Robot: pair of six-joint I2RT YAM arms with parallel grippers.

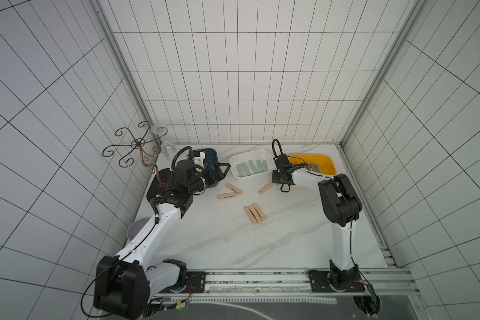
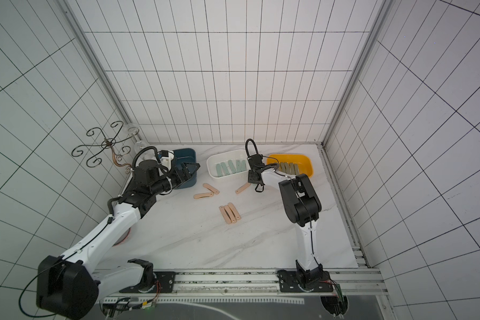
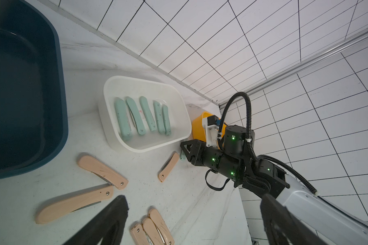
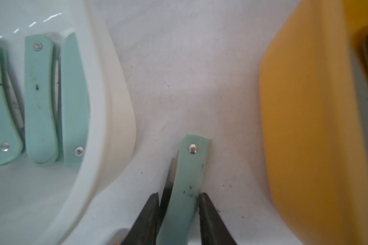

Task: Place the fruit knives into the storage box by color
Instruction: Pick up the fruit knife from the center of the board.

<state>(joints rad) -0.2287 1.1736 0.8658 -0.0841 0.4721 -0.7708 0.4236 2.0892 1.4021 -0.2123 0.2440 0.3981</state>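
Note:
My right gripper (image 4: 179,199) is part open around a mint-green fruit knife (image 4: 187,180) that lies on the marble between the white storage box (image 4: 115,95) and the yellow box (image 4: 302,127). In both top views this gripper (image 1: 274,180) (image 2: 250,180) sits low at the white box's near corner. Several mint knives (image 1: 251,168) lie in the white box (image 1: 248,151). Olive-grey knives (image 1: 312,167) lie in the yellow box (image 1: 327,163). Several peach-pink knives lie loose on the table: a pair (image 1: 230,191), a single one (image 1: 265,187) and three side by side (image 1: 254,212). My left gripper (image 1: 223,170) (image 3: 193,222) stands open and empty beside the dark blue box (image 1: 209,152).
A scrolled metal stand (image 1: 135,144) on a black round base (image 1: 158,182) and a wine glass (image 1: 164,138) stand at the back left. A pale bowl (image 1: 136,230) lies under my left arm. Tiled walls close in the back and sides.

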